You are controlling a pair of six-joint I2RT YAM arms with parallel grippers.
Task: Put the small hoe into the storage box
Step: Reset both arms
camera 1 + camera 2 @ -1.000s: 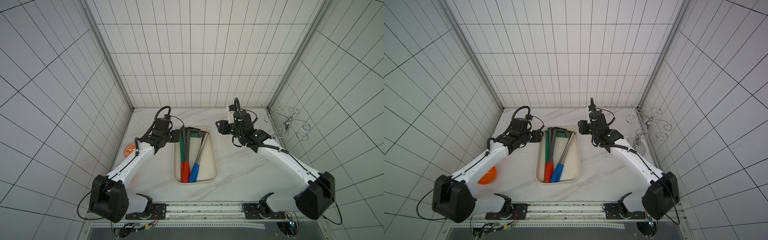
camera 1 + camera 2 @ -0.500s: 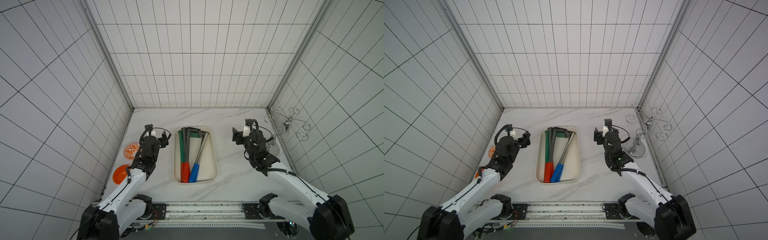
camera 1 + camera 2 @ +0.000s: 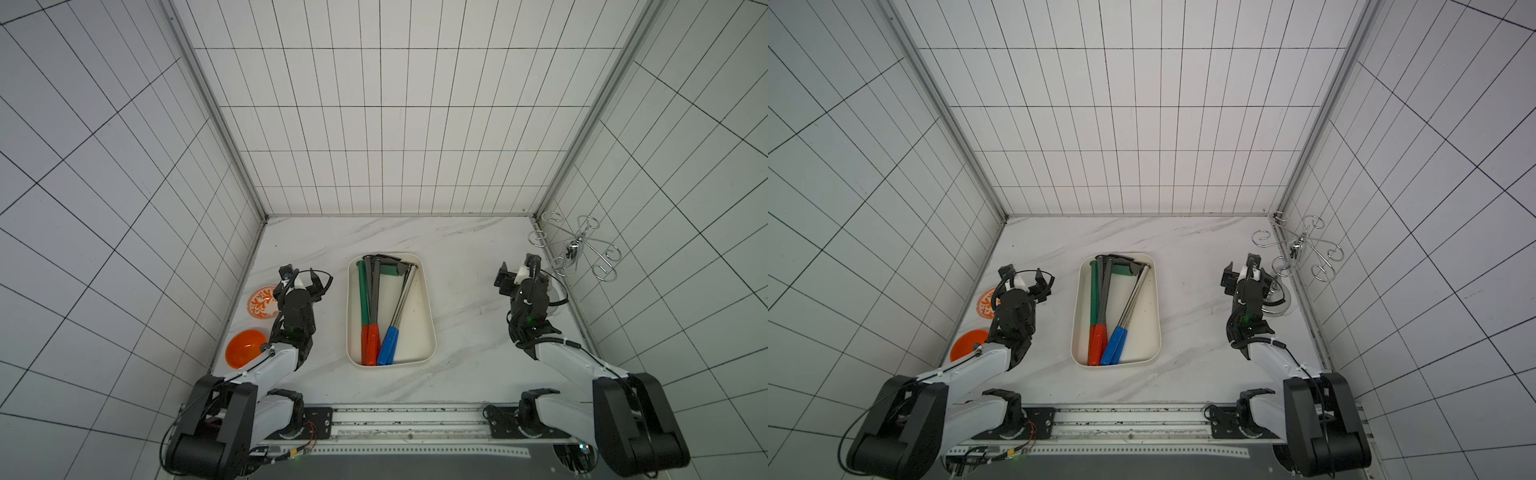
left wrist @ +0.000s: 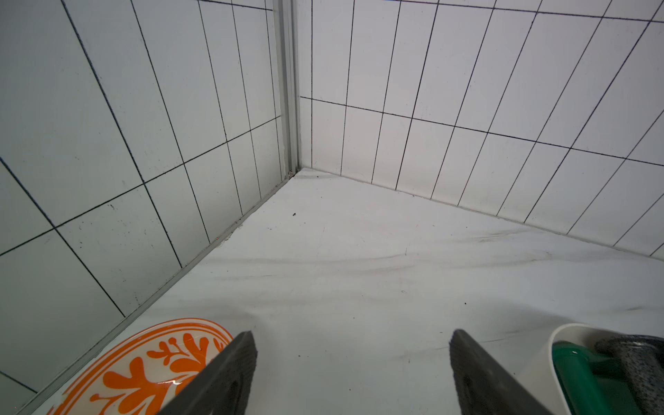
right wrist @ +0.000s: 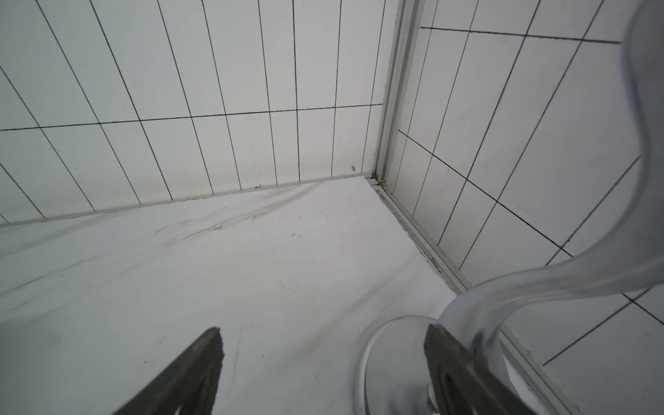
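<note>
The cream-white storage box [image 3: 415, 332] [image 3: 1142, 332] lies mid-table in both top views. Small hoes rest inside it: a green-shafted one [image 3: 363, 299] and a grey-shafted one with red grips, and a silver-shafted one with a blue grip [image 3: 388, 349]. My left gripper [image 3: 302, 277] [image 3: 1022, 276] hovers left of the box, open and holding nothing. In the left wrist view its fingers [image 4: 351, 334] spread over bare marble, with the box corner [image 4: 555, 341] and a green hoe head [image 4: 582, 370] beside them. My right gripper [image 3: 518, 268] [image 3: 1240, 270] [image 5: 323, 327] stands open and unladen, far right of the box.
An orange patterned plate [image 3: 262, 301] [image 4: 143, 363] and an orange bowl [image 3: 243, 353] sit by the left wall. A chrome wire stand [image 3: 575, 249] rises at the right wall; its round base [image 5: 391, 359] lies right by my right gripper's finger.
Both arms have drawn back from the box's far end toward the near side and outward. Both grippers have opened wider. The hoes in the box have not moved.
</note>
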